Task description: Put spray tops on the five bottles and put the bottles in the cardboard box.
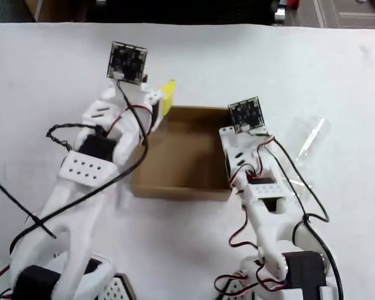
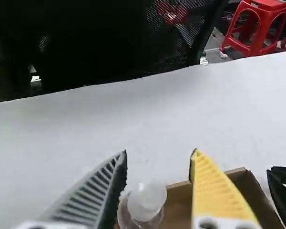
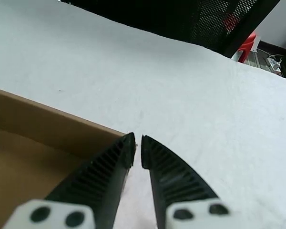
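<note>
The open cardboard box (image 1: 181, 156) lies between the two arms, and its floor looks bare from above. My left gripper (image 2: 158, 155) hovers at the box's back left corner, where its yellow finger (image 1: 167, 97) pokes out. A clear bottle (image 2: 144, 202) with a pale rounded top stands between its grey and yellow fingers, near their base, and it is not held there. My right gripper (image 3: 137, 143) is shut with nothing in it, over the box's right wall (image 3: 52, 126) near the back corner.
A crumpled clear plastic piece (image 1: 312, 134) lies on the white table to the right of the box. Black cables trail from both arms (image 1: 256, 169). The table's far edge meets a dark area with a red stool (image 2: 257, 24).
</note>
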Controlling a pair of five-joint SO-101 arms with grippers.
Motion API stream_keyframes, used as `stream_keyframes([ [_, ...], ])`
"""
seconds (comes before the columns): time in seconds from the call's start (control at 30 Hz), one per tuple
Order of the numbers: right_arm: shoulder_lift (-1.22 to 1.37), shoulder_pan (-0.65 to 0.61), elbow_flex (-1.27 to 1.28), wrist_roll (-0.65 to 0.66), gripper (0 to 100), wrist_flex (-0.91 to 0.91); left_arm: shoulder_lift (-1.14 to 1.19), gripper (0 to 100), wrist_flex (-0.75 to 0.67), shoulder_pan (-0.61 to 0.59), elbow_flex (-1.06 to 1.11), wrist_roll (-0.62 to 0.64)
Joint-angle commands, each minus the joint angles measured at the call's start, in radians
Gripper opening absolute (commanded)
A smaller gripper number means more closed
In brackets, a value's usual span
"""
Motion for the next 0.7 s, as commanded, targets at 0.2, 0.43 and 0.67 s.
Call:
stream_keyframes([
  [0.2, -0.002, -0.004, -0.049, 0.014, 1.8, -0.018, -0.016, 21, 0.238, -0.005, -0.27, 0.011],
  [0.43, -0.002, -0.002, -0.049, 0.014, 1.8, -0.018, -0.016, 21, 0.493, -0.01, -0.486, 0.009],
  [0.67, -0.002, -0.002, -0.049, 0.014, 1.8, -0.018, -0.016, 21, 0.74, -0.067, -0.726, 0.008],
])
